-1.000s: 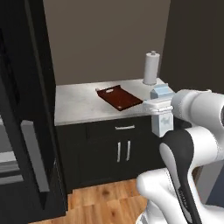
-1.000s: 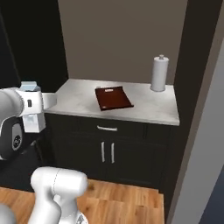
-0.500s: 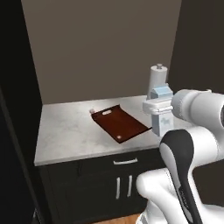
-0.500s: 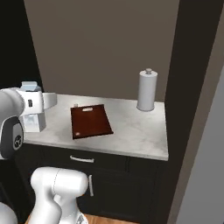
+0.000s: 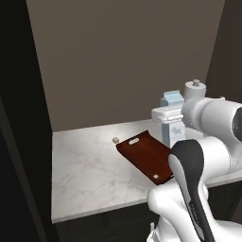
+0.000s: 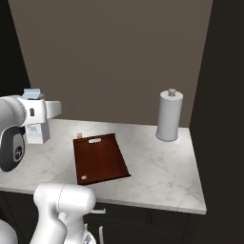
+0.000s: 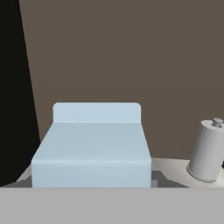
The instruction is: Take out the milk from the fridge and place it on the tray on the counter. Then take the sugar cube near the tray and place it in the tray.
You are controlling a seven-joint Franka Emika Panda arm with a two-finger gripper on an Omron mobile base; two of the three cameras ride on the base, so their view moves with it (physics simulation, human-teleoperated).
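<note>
Base nearer – tool (image 5: 171,124) gripping gabled milk (image 5: 172,99)

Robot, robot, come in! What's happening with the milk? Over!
Pincer shut on milk, carried above the counter. Tray has a small white cube on it, sugar cube beside it. Nothing in the way.

No text, label, brand, number or sign can be read anywhere. The milk (image 7: 92,146) shows pale blue faces with a printed picture on one side, the tray (image 6: 99,157) is dark red-brown, and the grey cylinder (image 6: 169,115) at the far right carries no print.
</note>
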